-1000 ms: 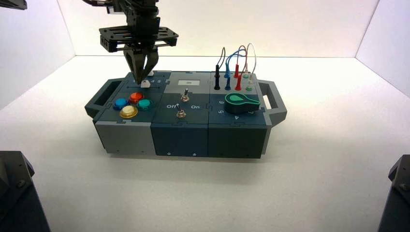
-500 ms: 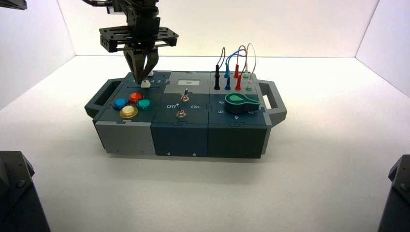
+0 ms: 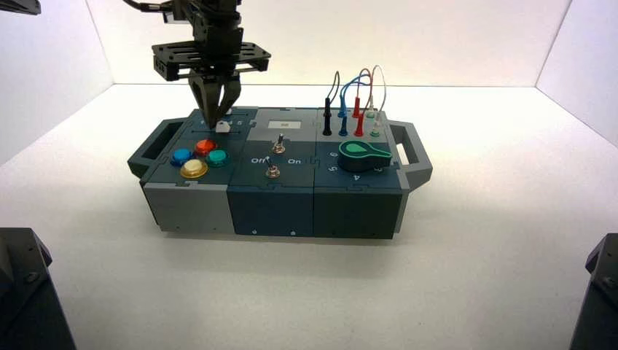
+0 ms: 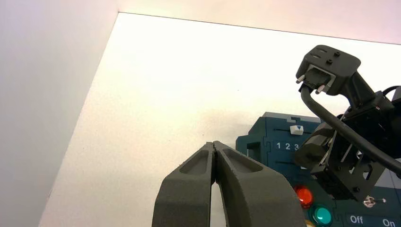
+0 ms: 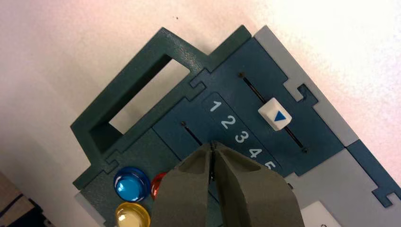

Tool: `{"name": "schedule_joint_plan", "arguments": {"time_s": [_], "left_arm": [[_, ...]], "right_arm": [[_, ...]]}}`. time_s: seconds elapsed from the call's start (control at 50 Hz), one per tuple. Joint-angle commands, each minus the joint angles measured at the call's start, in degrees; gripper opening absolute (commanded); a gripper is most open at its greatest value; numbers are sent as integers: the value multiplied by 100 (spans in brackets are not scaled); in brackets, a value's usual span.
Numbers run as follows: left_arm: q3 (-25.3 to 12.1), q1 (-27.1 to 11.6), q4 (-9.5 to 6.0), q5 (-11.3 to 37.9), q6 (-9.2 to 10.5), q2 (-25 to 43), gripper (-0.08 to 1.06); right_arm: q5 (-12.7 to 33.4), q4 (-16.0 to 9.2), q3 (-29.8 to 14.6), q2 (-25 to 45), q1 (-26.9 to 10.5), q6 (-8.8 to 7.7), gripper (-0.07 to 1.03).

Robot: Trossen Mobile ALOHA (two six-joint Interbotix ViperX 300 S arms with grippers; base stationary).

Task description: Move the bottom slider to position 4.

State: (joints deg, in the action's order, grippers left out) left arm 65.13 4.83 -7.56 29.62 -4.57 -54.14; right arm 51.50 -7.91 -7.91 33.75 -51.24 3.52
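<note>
The bottom slider's white knob [image 3: 223, 126] sits on the nearer track of the dark teal slider panel, at the box's back left. My right gripper [image 3: 213, 122] points down with its fingers shut, the tip against the knob's left side. In the right wrist view this gripper [image 5: 213, 144] covers the knob. Only the bare start of the bottom track [image 5: 191, 134] shows, beside the row 1 to 5 with position 4 [image 5: 255, 152]. The twin knob [image 5: 274, 115] carries a blue triangle. My left gripper [image 4: 214, 143] is shut, holds nothing and hangs off the box's left end.
Blue [image 3: 181, 155], red [image 3: 205, 146], green [image 3: 217, 156] and yellow [image 3: 194, 168] buttons lie just in front of the sliders. Two toggle switches [image 3: 278, 146] stand mid-box. The green dial [image 3: 362, 153] and plugged wires [image 3: 357, 109] are to the right. Handles [image 3: 412, 149] jut from the box's ends.
The right gripper has shifted slightly to the right, and the bottom slider's knob has moved a little right along its track with it.
</note>
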Motion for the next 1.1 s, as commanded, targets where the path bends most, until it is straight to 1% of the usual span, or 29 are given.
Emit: {"name": "schedule_joint_plan", "arguments": {"time_s": [0.02, 0.3, 0.44, 0.66, 0.8, 0.88, 0.98, 1.1], "left_arm": [[-158, 35, 0, -44, -18, 35, -3], [-158, 35, 0, -44, -18, 35, -3], [-158, 35, 0, -35, -18, 35, -3], [-158, 35, 0, -44, -18, 35, -3], [-158, 35, 0, -44, -18, 35, -3], [-158, 35, 0, -44, -18, 35, -3], [-158, 35, 0, -35, -18, 18, -3], [-158, 35, 0, -35, -18, 0, -3]], "right_arm": [[26, -18, -53, -141, 26, 9, -2], [18, -18, -79, -141, 26, 0, -2], [18, -18, -176, -123, 18, -9, -2], [70, -18, -580, -88, 18, -18, -2], [246, -18, -861, -9, 26, -18, -2], [334, 35, -949, 18, 26, -9, -2], [396, 220, -940, 9, 35, 26, -2], [483, 255, -896, -26, 114, 35, -2]]}}
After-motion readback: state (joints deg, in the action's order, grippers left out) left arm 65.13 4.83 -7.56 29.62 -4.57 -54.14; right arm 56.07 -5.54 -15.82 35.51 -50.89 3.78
